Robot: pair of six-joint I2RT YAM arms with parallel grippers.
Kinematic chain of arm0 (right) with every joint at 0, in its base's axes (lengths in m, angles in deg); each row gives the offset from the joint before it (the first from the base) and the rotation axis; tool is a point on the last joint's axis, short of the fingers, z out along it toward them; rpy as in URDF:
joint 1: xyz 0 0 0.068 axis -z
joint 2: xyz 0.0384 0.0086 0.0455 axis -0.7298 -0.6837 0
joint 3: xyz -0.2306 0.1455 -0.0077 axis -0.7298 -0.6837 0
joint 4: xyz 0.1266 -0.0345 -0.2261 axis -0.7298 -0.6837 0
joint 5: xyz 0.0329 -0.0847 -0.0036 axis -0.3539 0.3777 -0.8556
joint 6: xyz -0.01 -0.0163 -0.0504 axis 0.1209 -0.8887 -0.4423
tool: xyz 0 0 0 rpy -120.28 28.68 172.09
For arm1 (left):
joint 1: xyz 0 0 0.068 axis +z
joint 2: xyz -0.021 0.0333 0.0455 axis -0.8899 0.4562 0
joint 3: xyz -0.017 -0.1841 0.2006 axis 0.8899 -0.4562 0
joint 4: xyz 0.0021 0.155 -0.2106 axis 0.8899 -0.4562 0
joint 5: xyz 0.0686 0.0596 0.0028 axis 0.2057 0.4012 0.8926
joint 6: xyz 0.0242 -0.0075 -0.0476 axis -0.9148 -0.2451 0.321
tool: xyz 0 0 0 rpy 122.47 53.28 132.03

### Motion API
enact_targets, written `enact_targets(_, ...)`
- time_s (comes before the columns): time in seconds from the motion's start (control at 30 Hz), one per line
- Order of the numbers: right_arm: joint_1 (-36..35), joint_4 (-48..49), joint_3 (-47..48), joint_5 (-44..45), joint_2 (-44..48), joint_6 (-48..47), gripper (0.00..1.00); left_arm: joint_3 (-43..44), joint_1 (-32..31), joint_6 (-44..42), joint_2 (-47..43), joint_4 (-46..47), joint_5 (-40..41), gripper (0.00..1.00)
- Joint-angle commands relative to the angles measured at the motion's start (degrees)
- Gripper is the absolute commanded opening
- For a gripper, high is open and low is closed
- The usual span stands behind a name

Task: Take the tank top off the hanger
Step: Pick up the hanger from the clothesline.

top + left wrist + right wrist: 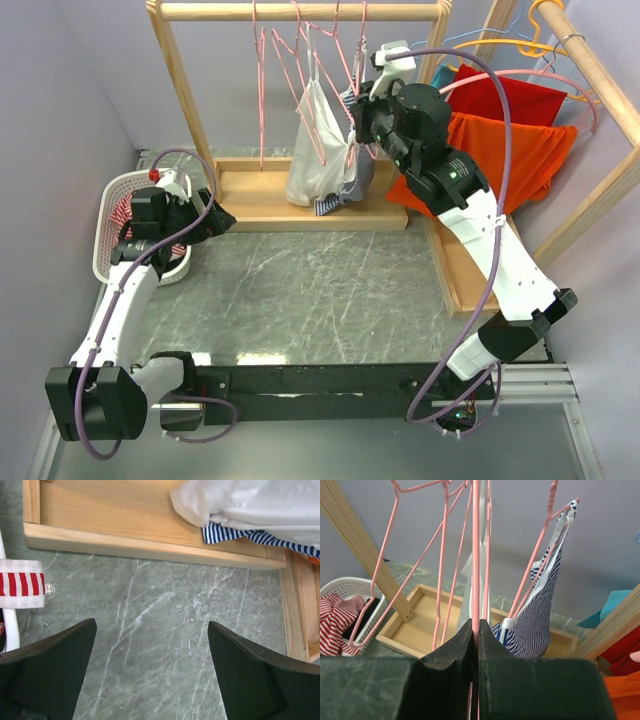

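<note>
1. The tank top [532,625] hangs on a pink hanger [534,552] at the right end of the row on the rack [300,12]. Its hem reaches down into the rack's tray [260,195].
2. That tray is a shallow wooden box. It holds the striped hem and the slumped bottom of a white garment [318,150], which lies over the hem.
3. The tank top is blue-and-white striped with white edging. A strap is caught on the hanger's upper end, and the body sags in a narrow fold.
4. The white garment hangs just left of it.
5. The right gripper [475,625] is up among the hangers, its fingers pinched together on a pink wire [476,555] just left of the tank top. I cannot tell whether that wire belongs to the tank top's hanger.
6. The left gripper [151,625] has its jaws spread wide and holds nothing. It sits low over the table [320,290], near the tray's front edge.
7. A white basket [108,225] stands at the table's left, just beside that gripper. It holds a red-and-white striped cloth [335,615] and something dark.
8. At the right, an orange cloth [510,150] and a red cloth [510,95] hang above a second tray [455,270].
</note>
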Motion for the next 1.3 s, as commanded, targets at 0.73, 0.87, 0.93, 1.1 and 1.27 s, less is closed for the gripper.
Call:
enact_targets(0.73, -8.5, -9.8, -16.3, 1.0, 23.7, 11.8, 0.00, 2.4, -0.3, 0.5, -1.3, 0.0, -0.1, 0.99)
enact_targets(0.87, -9.0, -10.7, -21.5, 3.7, 28.8, 14.1, 0.00, 2.5, -0.3, 0.6, -1.5, -0.1, -0.2, 0.99)
enact_targets(0.93, -9.0, -11.4, -23.0, 3.7, 31.4, 15.3, 0.00, 2.8, -0.3, 0.6, -1.4, -0.3, -0.2, 0.99)
enact_targets(1.1, -9.1, -13.8, -24.1, -0.7, 35.9, 16.4, 0.00, 4.0, -0.2, 0.6, -1.3, -0.5, -0.1, 0.99)
enact_targets(1.27, -9.1, -18.7, -24.1, -9.1, 40.2, 16.4, 0.00, 5.1, -0.3, 0.8, -0.7, -1.0, -0.3, 1.00)
